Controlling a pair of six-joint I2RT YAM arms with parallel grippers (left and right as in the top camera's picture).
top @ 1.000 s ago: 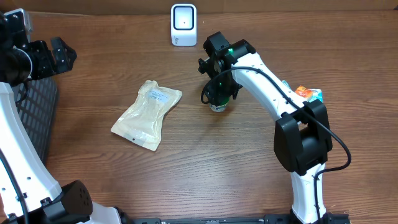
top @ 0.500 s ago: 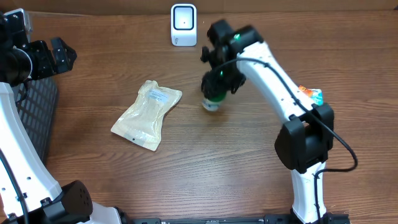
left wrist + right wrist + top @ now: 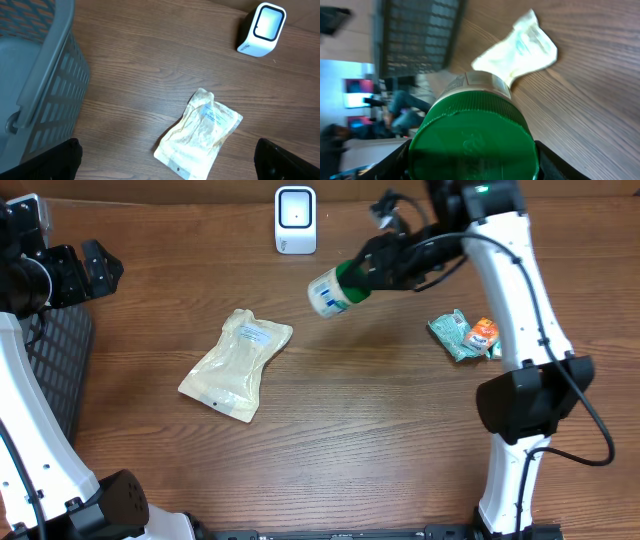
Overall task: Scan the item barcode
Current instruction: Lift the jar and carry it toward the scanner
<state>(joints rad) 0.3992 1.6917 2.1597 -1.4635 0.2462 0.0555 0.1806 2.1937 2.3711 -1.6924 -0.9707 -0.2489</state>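
Green-capped bottle (image 3: pixel 330 290) held on its side above the bench (image 3: pixel 350 440), cap end clamped in the right claw (image 3: pixel 362 272) – jaws part-closed around it, pale pouch (image 3: pixel 237 363) flat nearby, white scanner (image 3: pixel 295 219) just beyond, left claw (image 3: pixel 95 268) spread wide, empty, far left.

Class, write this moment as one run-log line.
right gripper: holds green-capped white plastic bottle aloft; left gripper: open; beige flat pouch: on wooden table

Overhead down; left wrist shares scanner (image 3: pixel 295 220), pouch (image 3: pixel 237 364).
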